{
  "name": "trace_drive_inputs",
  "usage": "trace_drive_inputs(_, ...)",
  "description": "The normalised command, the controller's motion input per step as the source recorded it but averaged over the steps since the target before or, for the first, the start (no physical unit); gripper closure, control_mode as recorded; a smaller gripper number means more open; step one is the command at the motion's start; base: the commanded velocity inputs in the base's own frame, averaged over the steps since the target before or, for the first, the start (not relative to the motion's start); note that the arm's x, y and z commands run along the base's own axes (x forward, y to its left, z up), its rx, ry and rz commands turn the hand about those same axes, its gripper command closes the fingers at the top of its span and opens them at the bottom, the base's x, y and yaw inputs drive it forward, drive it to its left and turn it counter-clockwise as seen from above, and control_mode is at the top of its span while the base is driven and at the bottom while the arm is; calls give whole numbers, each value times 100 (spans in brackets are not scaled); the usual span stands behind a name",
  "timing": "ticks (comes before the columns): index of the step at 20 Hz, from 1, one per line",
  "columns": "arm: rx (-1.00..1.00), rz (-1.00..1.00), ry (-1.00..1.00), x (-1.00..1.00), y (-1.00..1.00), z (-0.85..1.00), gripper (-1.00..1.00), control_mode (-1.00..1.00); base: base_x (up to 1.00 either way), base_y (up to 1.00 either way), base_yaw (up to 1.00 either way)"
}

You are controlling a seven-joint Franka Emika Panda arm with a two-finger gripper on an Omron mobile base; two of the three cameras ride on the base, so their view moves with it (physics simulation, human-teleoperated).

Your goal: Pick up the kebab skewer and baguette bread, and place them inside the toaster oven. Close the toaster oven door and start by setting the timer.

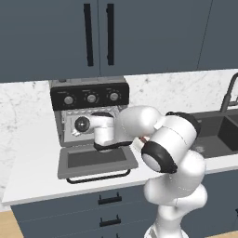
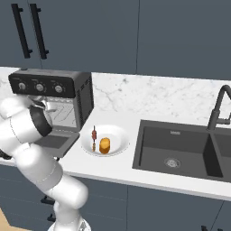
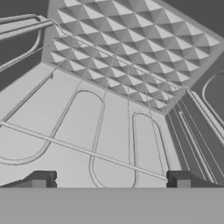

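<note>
Here, in the left base view, the toaster oven (image 1: 89, 100) stands on the white counter (image 1: 32, 153) against the marble wall, and its door (image 1: 96, 160) lies folded down flat. The arm reaches into the open front, so the hand is hidden behind the wrist.

From the right base view, the skewer (image 2: 94, 136) and the small loaf (image 2: 104, 145) lie side by side on a white plate (image 2: 118, 135), just right of the oven and left of the dark sink (image 2: 180, 151). Neither is touched.

In the hand view, the gripper (image 3: 111, 180) looks down on the wire rack (image 3: 94, 153) inside the oven, with the dimpled back wall (image 3: 127, 48) beyond. The two fingertips stand wide apart with nothing between them.
</note>
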Motion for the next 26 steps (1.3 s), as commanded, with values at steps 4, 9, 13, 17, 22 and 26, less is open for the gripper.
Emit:
trace_drive_inputs(4,0,0,-5,21,0,0,-100,-100,0,0,0)
trace_drive_inputs(9,0,0,-1,14,-1,-1,-100,-100,0,0,0)
trace_drive_inputs(13,0,0,0,7,0,-4,-100,-100,0,0,0)
trace_drive_inputs(17,0,0,0,28,0,0,-100,-100,0,0,0)
trace_drive_inputs(22,0,0,0,9,0,-1,100,-100,0,0,0)
trace_drive_inputs(26,0,0,0,0,0,-5,100,-100,0,0,0)
